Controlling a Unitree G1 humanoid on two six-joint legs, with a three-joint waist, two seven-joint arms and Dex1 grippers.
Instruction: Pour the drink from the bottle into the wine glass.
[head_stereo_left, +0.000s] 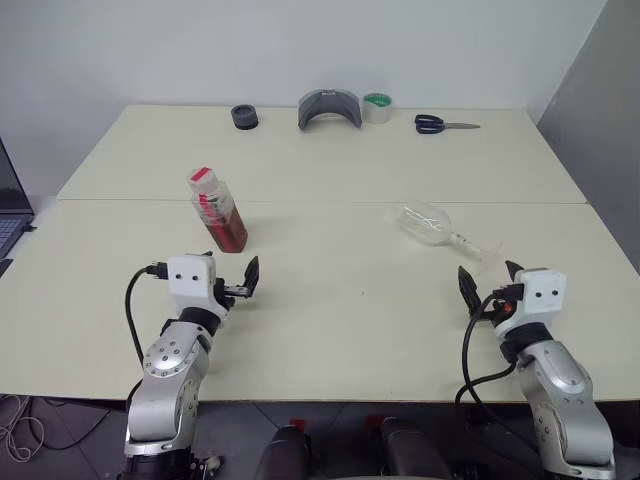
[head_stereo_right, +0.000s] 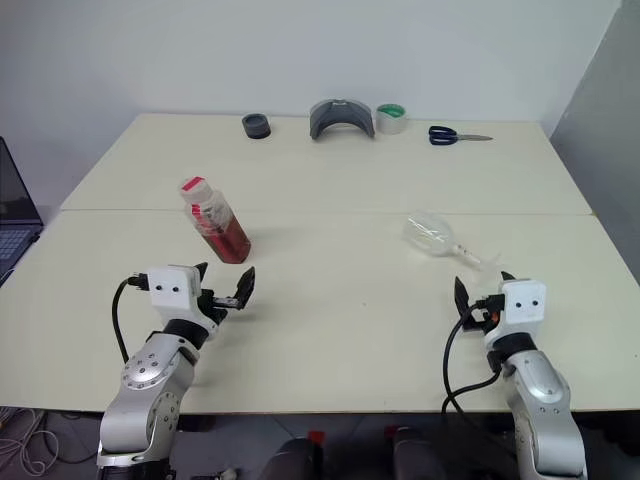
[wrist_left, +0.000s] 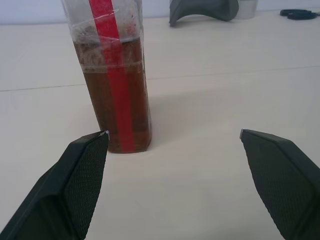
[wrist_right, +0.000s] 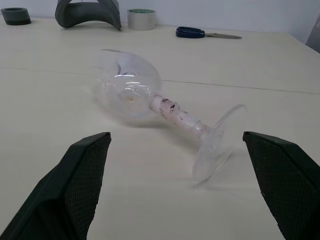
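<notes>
Standing upright on the desk, left of its middle and just on the near side of the seam that crosses it, is the bottle, capped and about two-thirds full of the reddish-brown drink. The wine glass lies on its side right of the middle, bowl toward the far edge and foot toward the near right corner; something pale seems to be wrapped round its stem, though it is hard to make out.

The left gripper hovers near the near edge, just in front of the bottle, fingers spread wide and grasping nothing. The right gripper hangs likewise by the near edge, just short of the glass's foot, jaws wide apart and empty.

Along the far edge sit a dark ring, a grey curved piece, a tape roll and scissors.
</notes>
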